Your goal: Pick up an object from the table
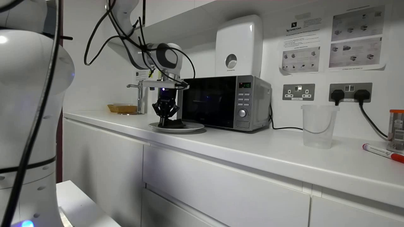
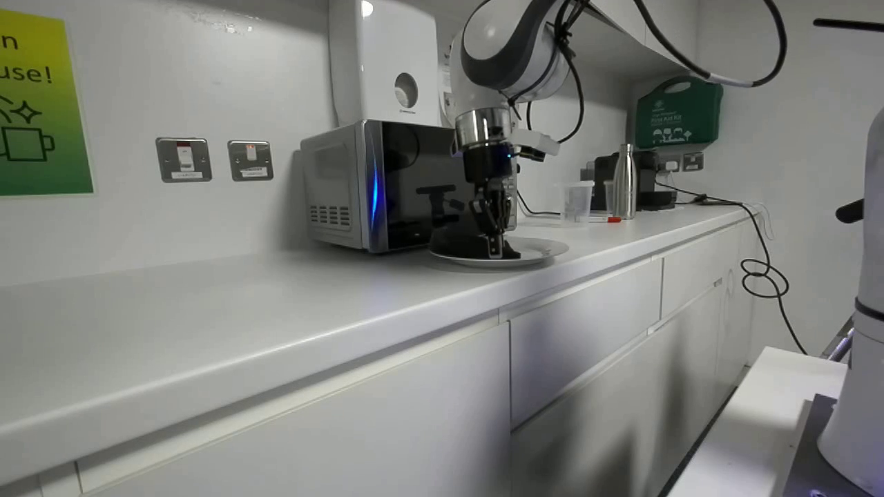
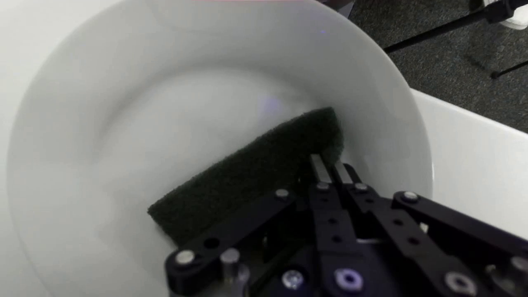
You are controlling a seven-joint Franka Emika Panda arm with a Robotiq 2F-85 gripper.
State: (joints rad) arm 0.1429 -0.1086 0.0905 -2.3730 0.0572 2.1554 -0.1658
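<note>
The object, a flat blackish-green scouring pad, lies across a round grey-white plate in the wrist view. In both exterior views the pad shows as a dark shape on the plate, which stands on the white counter in front of the microwave. My gripper points down at one end of the pad. Its fingers are almost together, with the pad's edge pinched between the tips. In an exterior view the fingertips are down at plate level. The gripper hides part of the pad.
The microwave stands close behind the plate. A clear plastic cup, a red marker and an orange-lidded jar are further along the counter. A tap and a brown tray are at the far end. A steel bottle stands beyond the cup.
</note>
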